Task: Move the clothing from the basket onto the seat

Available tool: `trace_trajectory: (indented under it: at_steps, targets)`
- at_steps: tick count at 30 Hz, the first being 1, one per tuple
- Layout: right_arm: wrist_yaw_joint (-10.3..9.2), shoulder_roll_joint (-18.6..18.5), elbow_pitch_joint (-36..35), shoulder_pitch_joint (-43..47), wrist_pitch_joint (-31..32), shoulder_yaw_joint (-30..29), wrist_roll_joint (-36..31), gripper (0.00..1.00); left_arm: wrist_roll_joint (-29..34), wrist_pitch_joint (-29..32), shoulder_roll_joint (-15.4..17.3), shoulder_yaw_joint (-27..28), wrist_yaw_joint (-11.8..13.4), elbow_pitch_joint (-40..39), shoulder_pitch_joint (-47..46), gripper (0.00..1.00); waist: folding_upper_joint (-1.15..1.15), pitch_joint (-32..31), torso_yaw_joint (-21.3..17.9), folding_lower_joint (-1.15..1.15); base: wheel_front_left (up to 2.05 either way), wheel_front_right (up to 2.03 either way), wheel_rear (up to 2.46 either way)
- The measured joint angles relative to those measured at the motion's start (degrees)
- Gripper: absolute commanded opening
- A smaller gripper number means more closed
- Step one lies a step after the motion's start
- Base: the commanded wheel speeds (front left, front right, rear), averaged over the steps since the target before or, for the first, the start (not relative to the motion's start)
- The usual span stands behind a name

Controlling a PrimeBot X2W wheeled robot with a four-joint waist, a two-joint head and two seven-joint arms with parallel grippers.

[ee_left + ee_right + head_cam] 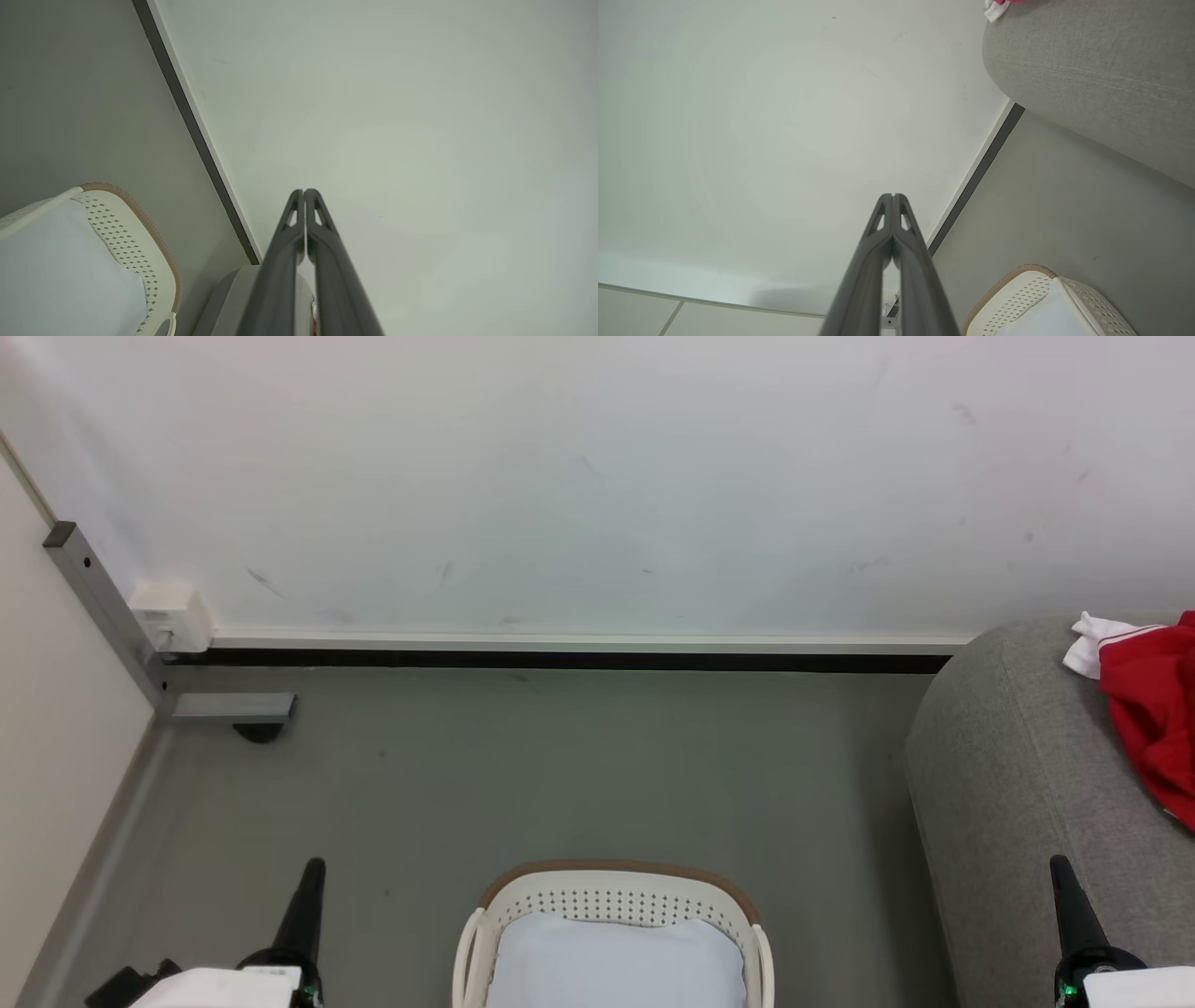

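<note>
Our left gripper (pixel 315 868) and right gripper (pixel 1059 864) are both pinched shut, empty. The bright red, white-trimmed clothing (pixel 1153 709) lies on the large grey woven seat (pixel 1008 784), ahead-right of the right gripper, the nearer of the 2.

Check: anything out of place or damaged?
Nothing spilled or broken. The clothing lies crumpled on the seat, its white trim near the rounded edge. The basket stands upright with a pale pad in it. Faint scuffs mark the wall.

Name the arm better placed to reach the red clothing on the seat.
Likely right: the right gripper is by the seat, near the clothing; the left gripper is beyond the basket.
</note>
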Motion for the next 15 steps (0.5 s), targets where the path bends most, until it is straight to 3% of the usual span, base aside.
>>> trace_trajectory:
  at_steps: [15]
  targets:
    - [0.00, -0.10, -0.73, -0.76, 1.75, -0.67, 6.72, 0.00, -5.98, 1.72, -0.03, 1.42, -0.41, -1.10, -0.15, 0.00, 0.00, 0.39, 0.31, 0.00, 0.00, 0.00, 0.00]
